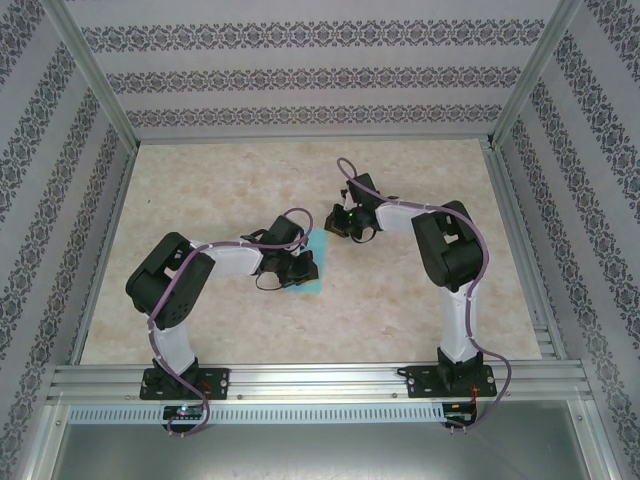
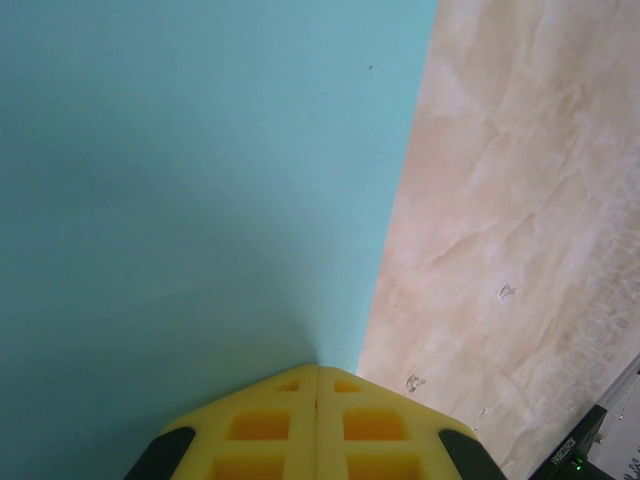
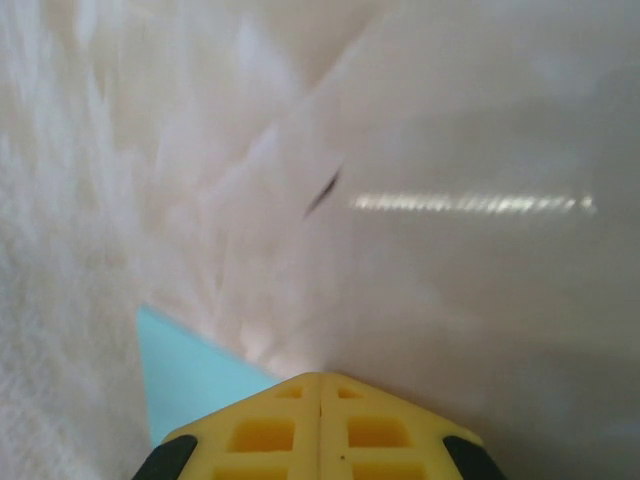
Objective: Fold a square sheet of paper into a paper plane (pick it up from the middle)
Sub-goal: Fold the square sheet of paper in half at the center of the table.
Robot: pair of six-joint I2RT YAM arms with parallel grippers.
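The square sheet of paper (image 1: 318, 268) is light blue and lies flat on the marbled table, partly hidden under my left gripper (image 1: 297, 266). In the left wrist view the paper (image 2: 190, 190) covers the left half. My left gripper (image 2: 318, 372) is shut, its yellow fingertips down on the sheet close to its right edge, with nothing between them. My right gripper (image 1: 335, 222) sits just beyond the sheet's far corner. In the right wrist view that gripper (image 3: 320, 380) is shut and empty over bare table, with a corner of the paper (image 3: 185, 385) to its left.
The beige marbled table (image 1: 230, 190) has aluminium rails (image 1: 300, 380) along its near edge and sides, with patterned walls behind. Both arm bases are bolted to the near rail. Open tabletop stretches to the far left and far right of the arms.
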